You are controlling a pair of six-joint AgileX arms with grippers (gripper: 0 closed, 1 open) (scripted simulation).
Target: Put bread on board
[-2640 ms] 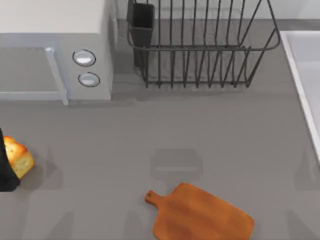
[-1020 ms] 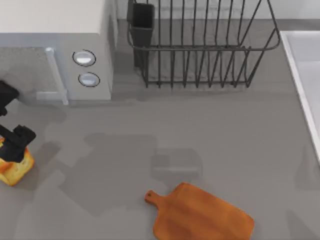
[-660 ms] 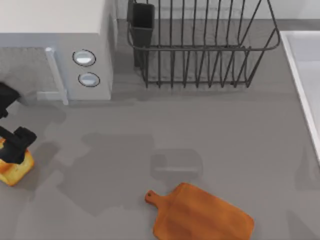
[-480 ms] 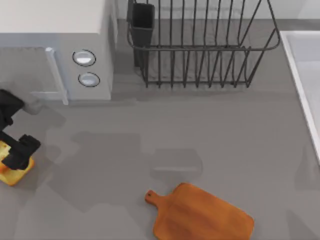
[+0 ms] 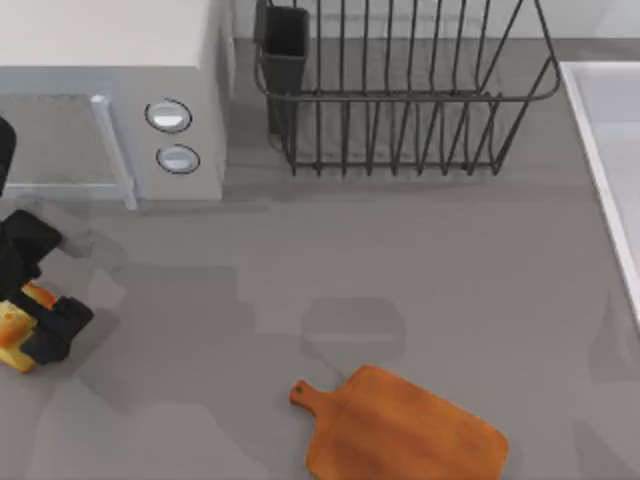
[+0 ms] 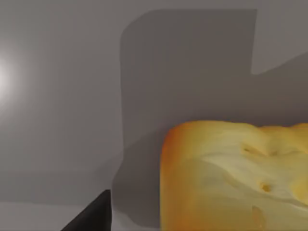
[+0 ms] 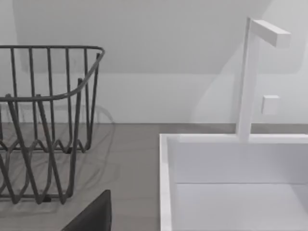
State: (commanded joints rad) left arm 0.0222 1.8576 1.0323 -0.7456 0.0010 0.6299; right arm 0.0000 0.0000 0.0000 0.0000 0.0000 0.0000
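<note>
Beside blocky, porous-crumbed bread [image 6: 231, 178]: flat table [image 5: 330, 270]

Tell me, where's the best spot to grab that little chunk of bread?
Probably across the bread's two flat cut sides, coming straight down from above: it is a small blocky piece lying on the table, so its sides stand free. The left tool is over it at the table's left edge.

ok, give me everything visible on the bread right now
The bread is a small blocky chunk, golden-yellow porous crumb with orange-brown crust at its edges. It sits on the grey table at the far left, well apart from the board. The left gripper is right over it, covering part of it.
</note>
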